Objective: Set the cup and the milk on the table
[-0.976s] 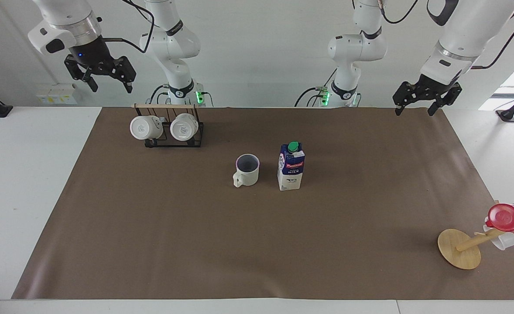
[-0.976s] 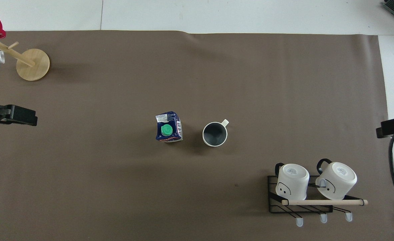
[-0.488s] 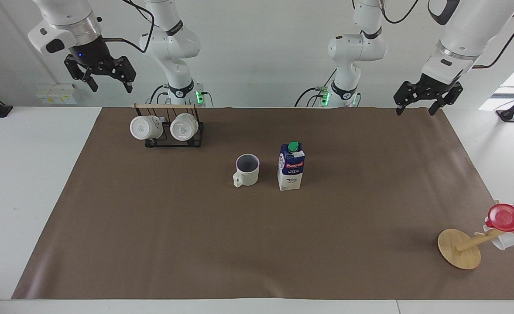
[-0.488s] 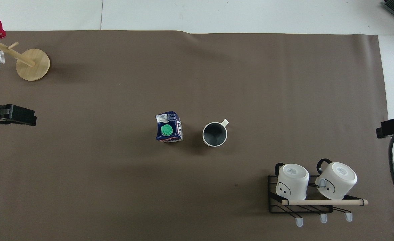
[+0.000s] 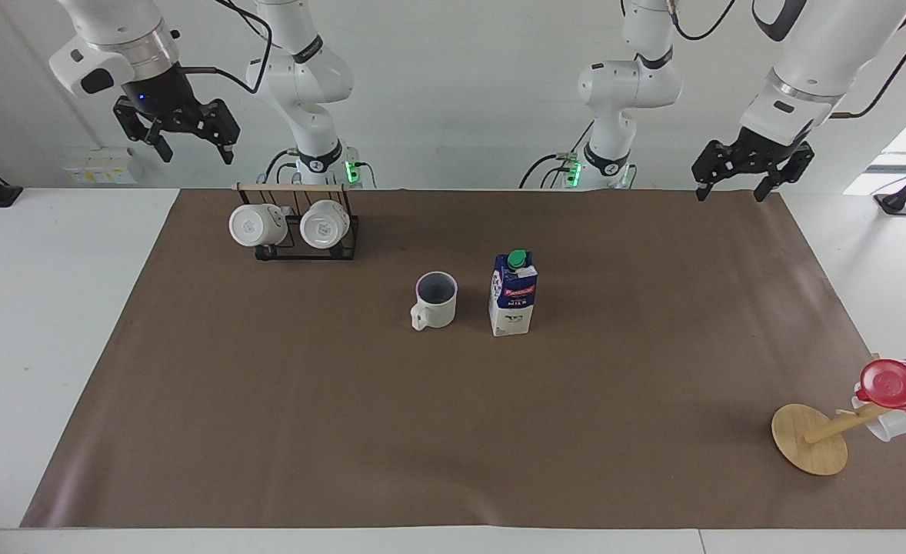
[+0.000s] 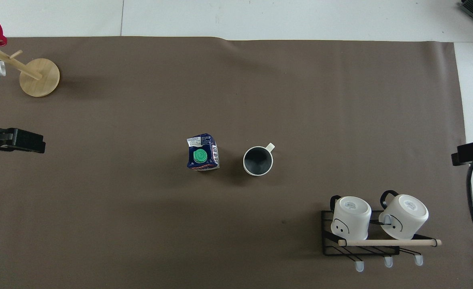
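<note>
The cup (image 5: 436,300), cream-white with a dark inside, stands upright in the middle of the table's brown mat (image 5: 453,431). The milk (image 5: 513,296) stands upright beside it, toward the left arm's end. In the overhead view the cup (image 6: 257,160) and the milk (image 6: 202,152) are a small gap apart on the mat (image 6: 236,88). My left gripper (image 5: 730,194) is open and empty, raised over the mat's edge at the left arm's end. My right gripper (image 5: 197,157) is open and empty, raised high at the right arm's end near the rack.
A black wire rack (image 5: 299,245) with two white mugs stands near the robots at the right arm's end, also in the overhead view (image 6: 363,249). A wooden mug tree (image 5: 811,438) bearing a red cup (image 5: 899,385) stands at the mat's corner at the left arm's end.
The left gripper has shifted very slightly. The cup, the milk and the right gripper have not moved.
</note>
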Robot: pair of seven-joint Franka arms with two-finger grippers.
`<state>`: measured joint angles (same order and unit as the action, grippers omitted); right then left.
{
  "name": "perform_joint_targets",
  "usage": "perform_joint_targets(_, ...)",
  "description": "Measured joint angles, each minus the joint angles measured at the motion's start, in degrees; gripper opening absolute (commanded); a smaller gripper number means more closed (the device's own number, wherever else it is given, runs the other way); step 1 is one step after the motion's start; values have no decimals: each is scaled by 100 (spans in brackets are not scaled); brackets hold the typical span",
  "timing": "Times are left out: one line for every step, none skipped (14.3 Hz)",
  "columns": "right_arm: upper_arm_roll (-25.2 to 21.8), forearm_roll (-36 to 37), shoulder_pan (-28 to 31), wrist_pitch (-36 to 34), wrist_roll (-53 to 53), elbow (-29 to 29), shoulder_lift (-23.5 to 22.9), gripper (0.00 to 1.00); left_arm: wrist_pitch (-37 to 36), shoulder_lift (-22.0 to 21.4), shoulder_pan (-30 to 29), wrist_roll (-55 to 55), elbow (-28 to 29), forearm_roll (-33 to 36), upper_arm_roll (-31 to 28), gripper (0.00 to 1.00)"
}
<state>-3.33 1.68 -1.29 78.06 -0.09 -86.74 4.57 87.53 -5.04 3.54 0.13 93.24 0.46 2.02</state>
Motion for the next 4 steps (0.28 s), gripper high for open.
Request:
perform_joint_targets(0,0,0,0,0,0,0,100,-11,-10,0,0,0,-2,18,100)
perform_joint_targets(0,0,0,0,0,0,0,100,-20,-14,1,1,0,-3,29,100)
perform_joint_targets(0,0,0,0,0,0,0,100,-29,-15,1,3,3,-4,34,100)
perform_joint_targets(0,0,0,0,0,0,0,100,-36,-15,1,6,9,-5,35,100)
